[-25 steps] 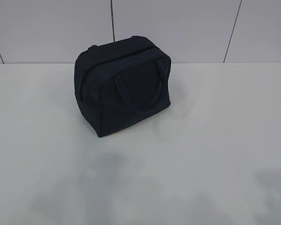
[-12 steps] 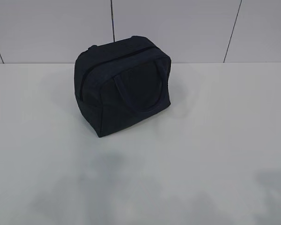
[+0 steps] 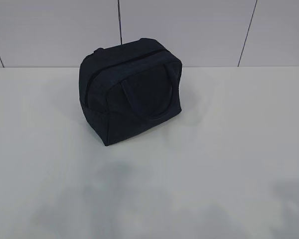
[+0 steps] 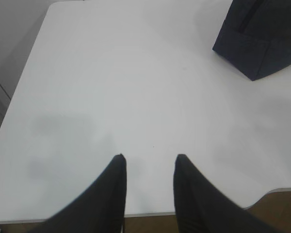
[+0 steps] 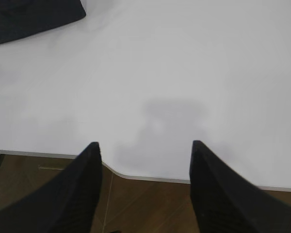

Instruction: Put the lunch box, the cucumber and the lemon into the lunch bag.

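A: So, starting at the left: the left gripper (image 4: 148,162) hangs above the near edge of the white table (image 3: 229,149), its 2 dark fingers (image 4: 117,170) moderately apart with nothing between them.

B: And the lunch bag (image 3: 130,89)?

A: It stands upright toward the back of the table, near the tiled wall (image 3: 189,30), a handle (image 3: 148,94) drooping over its front face. The zipper (image 3: 119,60) runs across the top and down the left side; it looks shut to me, though I can't be sure.

B: The lunch box, the cucumber, the lemon?

A: None of the 3 shows in any view. The step in hand, I'd judge, is getting the bag open first.

B: How to do that well?

A: Steady the bag with 1 arm while the other works the zipper, so the soft fabric doesn't slide or tip. I can't make out the pull, so find it first.

B: And on the right?

A: The right gripper (image 5: 144,148) hovers over the table's front edge, fingers (image 5: 203,160) wide apart, empty, well clear of the bag.
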Controlling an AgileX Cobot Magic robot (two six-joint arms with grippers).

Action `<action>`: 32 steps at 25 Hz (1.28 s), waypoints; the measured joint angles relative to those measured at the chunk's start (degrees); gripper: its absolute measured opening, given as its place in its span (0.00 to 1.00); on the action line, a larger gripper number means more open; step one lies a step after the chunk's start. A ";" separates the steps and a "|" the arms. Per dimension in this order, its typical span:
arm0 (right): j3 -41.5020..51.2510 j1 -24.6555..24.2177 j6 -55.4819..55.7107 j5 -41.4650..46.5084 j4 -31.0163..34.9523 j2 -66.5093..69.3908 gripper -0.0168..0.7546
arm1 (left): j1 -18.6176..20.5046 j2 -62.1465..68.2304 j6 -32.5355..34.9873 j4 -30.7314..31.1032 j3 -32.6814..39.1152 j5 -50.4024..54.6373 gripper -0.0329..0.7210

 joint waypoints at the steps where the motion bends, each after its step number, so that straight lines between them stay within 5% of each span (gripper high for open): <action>1: 0.00 0.00 0.00 0.00 0.00 0.00 0.58 | 0.00 0.00 0.00 0.00 0.00 0.00 0.36; 32: 0.00 0.00 0.00 0.00 0.00 0.00 0.58 | 0.00 0.00 0.00 0.00 0.00 0.00 0.36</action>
